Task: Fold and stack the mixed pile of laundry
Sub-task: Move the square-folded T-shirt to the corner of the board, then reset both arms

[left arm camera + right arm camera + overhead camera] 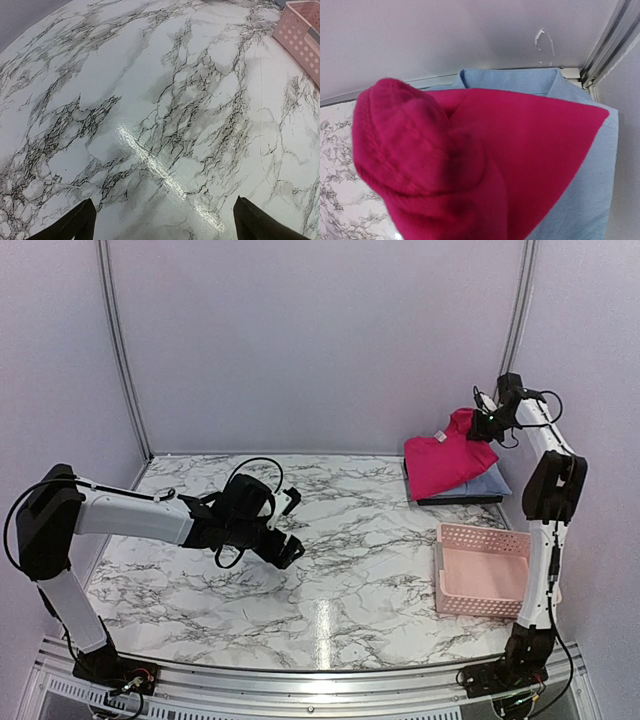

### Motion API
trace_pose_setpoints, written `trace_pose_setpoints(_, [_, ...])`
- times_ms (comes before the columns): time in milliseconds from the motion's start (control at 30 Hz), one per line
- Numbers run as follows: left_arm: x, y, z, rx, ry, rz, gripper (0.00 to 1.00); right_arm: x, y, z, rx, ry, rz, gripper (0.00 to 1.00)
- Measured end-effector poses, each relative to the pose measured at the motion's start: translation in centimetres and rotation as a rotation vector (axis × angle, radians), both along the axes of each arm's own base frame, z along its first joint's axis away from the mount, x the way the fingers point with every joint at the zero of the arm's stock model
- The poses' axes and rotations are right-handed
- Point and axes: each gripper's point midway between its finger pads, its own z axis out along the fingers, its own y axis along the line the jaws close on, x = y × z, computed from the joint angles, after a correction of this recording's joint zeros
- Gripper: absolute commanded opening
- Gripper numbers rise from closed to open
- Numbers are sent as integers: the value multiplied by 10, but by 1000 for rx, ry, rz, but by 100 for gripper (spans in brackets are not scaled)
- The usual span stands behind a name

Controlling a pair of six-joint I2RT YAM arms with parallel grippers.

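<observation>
Two soft garments lie stacked at the table's far right corner: magenta-red plain cloth garment (440, 465) on top of light blue collared shirt (492, 483), both over flat dark rectangular tray (460, 500). Magenta long axis runs roughly left-right; shirt collar points to the back wall. Right gripper (487, 426) is clenched on the magenta garment's far edge, which is lifted into a peak. Left gripper (292, 525) is spread wide, holding nothing, over the marble table (330, 580).
</observation>
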Motion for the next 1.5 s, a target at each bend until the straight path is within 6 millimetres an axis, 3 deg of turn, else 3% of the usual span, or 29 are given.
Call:
trace_pose_setpoints(300, [0,3,-3,8,15,14,99,10,-44,-5,-67,-41,-43,3])
trace_pose_setpoints(500, [-1,7,-5,22,27,19,99,15,-64,-38,-85,2,-75,58])
trace_pose_setpoints(700, [11,10,4,2,26,61,99,14,-87,-35,-147,0,-145,74])
trace_pose_setpoints(833, [25,14,15,-29,18,116,99,9,-107,-23,-190,-8,-202,74])
trace_pose_setpoints(1000, [48,24,31,-84,17,206,99,-5,-123,11,-236,-44,-257,72])
trace_pose_setpoints(1100, [58,33,33,-104,24,250,99,-12,-120,36,-225,-86,-252,61])
trace_pose_setpoints(1233, [62,38,33,-113,34,276,99,-9,-99,57,-132,-152,-199,50])
trace_pose_setpoints(1333, [62,38,33,-119,38,277,99,-4,-82,48,-71,-154,-157,43])
trace_pose_setpoints(1500, [61,38,32,-119,43,278,99,9,-58,6,5,-107,-132,38])
